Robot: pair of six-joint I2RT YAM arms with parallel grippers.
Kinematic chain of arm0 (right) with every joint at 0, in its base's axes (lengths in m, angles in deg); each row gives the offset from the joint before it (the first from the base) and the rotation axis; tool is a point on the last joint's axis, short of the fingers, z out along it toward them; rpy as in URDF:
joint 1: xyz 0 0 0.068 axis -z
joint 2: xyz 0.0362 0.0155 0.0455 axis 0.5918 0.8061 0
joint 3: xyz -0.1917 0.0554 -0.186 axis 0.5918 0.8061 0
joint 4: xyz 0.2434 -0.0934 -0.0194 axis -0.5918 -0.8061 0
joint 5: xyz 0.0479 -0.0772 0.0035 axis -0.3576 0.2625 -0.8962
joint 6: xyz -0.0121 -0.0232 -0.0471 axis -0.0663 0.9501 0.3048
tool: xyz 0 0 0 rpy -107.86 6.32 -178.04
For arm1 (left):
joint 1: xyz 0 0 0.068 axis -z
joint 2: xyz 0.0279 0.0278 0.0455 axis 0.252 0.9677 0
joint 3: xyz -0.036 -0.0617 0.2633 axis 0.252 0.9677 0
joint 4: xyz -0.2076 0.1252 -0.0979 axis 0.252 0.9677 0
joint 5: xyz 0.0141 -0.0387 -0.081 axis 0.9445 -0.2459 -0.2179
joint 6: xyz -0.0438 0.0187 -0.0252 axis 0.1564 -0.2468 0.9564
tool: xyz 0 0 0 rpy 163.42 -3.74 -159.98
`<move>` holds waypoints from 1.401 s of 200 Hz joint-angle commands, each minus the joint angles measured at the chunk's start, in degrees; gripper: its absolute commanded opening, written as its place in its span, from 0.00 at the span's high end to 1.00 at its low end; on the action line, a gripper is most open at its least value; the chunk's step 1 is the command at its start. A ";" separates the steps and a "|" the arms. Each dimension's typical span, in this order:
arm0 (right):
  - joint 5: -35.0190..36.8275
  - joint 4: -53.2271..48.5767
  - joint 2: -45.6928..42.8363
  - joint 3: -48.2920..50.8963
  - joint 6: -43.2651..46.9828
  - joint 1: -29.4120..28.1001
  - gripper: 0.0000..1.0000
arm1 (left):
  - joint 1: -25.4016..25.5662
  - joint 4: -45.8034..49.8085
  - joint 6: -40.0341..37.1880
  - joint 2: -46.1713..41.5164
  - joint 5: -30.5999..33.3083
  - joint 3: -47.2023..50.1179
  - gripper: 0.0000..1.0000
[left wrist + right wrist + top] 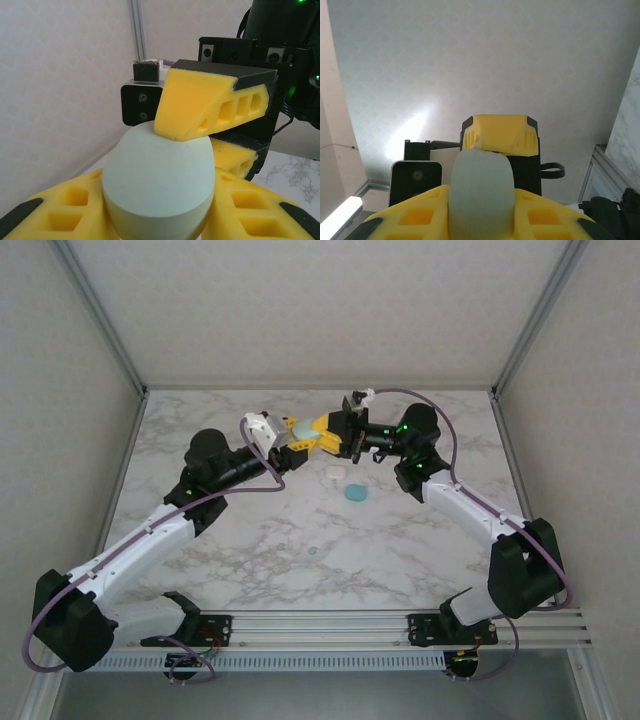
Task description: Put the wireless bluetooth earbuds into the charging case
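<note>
Top external: above the back of the marble table, my left gripper and right gripper both clamp the mint-green case. A tiny teal earbud lies loose well nearer me, past a white case and a teal case. Left wrist: the mint-green case sits pinched between my left fingers, a right finger pressing its top; right wrist: it stands edge-on between my right fingers, a left finger touching its top.

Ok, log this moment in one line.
left gripper: shut on mint case | right gripper: shut on mint case | mint case: above table
</note>
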 commanded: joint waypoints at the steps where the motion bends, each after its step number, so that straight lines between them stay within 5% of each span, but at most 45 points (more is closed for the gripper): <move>1: 2.61 -9.46 -2.28 -0.58 9.52 -0.67 0.67 | 1.56 3.92 -1.27 0.05 -3.44 -2.20 0.72; 31: 8.89 -45.28 -6.66 -7.98 37.48 -0.62 0.44 | 1.64 7.82 -2.02 0.12 -4.77 -2.88 0.74; 54: 12.74 -56.51 -7.84 -10.94 47.47 -0.63 0.40 | 1.64 10.11 -2.51 0.08 -5.30 -3.09 0.76; 157: 16.22 -66.46 -11.65 -15.95 59.95 -0.44 0.38 | 1.64 17.54 -6.06 -0.96 -8.95 -4.00 0.76; 204: 3.33 -66.05 -6.67 -18.78 54.59 0.22 0.38 | 1.64 21.47 -8.93 -1.47 -10.35 -5.74 0.76; 233: 4.64 -66.92 -5.27 -17.47 53.22 1.26 0.37 | 1.64 19.24 -7.93 -1.60 -10.93 -5.69 0.76; 280: -5.86 -53.01 -3.32 -12.44 43.32 2.05 0.39 | 1.64 18.51 -7.82 -1.66 -10.61 -6.09 0.76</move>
